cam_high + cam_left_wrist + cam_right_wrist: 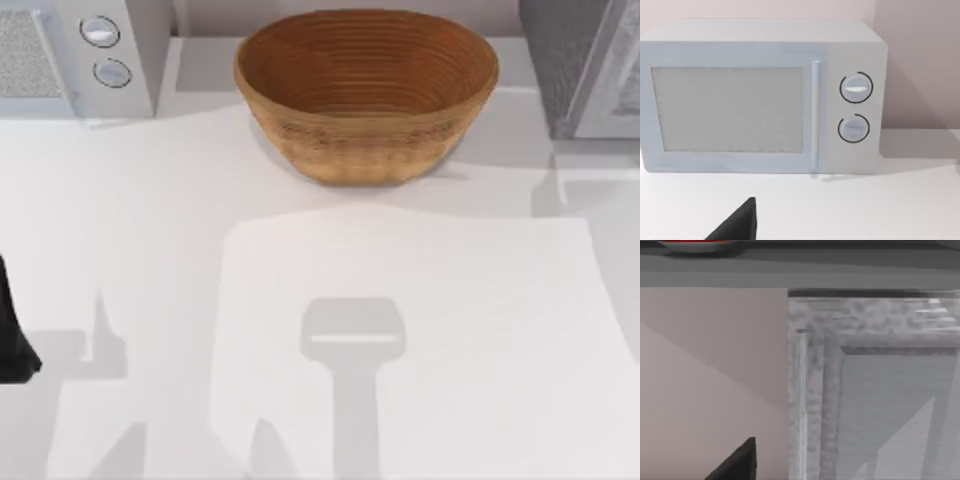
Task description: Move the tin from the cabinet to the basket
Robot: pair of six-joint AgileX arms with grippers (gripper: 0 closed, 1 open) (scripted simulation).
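The brown woven basket [366, 95] stands at the back middle of the table with nothing inside it. The grey cabinet [585, 70] sits at the back right corner. In the right wrist view its pale framed front panel [875, 390] is close up. A red sliver of a dish [692, 244] shows on a grey shelf above the cabinet, mostly cut off by the picture's edge. A dark part of my right gripper [737, 462] shows at the bottom, left of the panel. My left arm [12, 335] is parked at the table's left edge, and its gripper [737, 225] faces the microwave.
A white microwave [80, 55] with two round knobs stands at the back left, beside the basket. A pale wall runs behind everything. The white table [300, 250] stretches in front of the basket, crossed by arm shadows.
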